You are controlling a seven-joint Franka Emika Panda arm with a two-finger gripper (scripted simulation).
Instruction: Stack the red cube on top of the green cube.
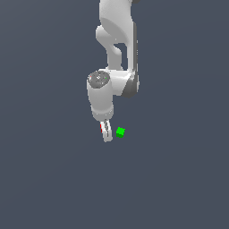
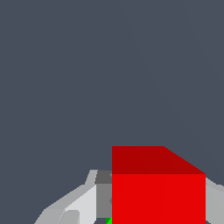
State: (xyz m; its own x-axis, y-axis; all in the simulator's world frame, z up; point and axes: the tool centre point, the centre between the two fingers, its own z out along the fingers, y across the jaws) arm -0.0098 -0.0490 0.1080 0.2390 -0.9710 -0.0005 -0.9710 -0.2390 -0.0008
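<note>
Start at the exterior view's left: your gripper (image 1: 107,134) hangs straight down from the arm, and a thin red sliver shows along its fingers. That sliver is the red cube (image 1: 102,128), sitting between the fingers. In the wrist view the same cube (image 2: 158,192) fills the space between them, with a grey finger (image 2: 83,205) pressed close on one side and another just showing past its far edge. You can take it that the hand is clenched on the red cube, flat pads against two opposite faces.

That hold looks right to me. The cube seems rigid and very light, with smooth, plain faces that could slide if the grip slackens, so keep the squeeze steady and square across the faces, not on the corners. Though much smaller than the hand, it is unlikely to tip once set down on a flat face.

It is a plain bright red block, sharp-edged, with no markings.

Move to the exterior view's right: the green cube (image 1: 120,132) sits just beside your fingers, apart from them, on the dark floor. It is the same size, bright green and equally plain. Only a tiny green corner (image 2: 108,221) shows in the wrist view, beside the red cube.
</note>
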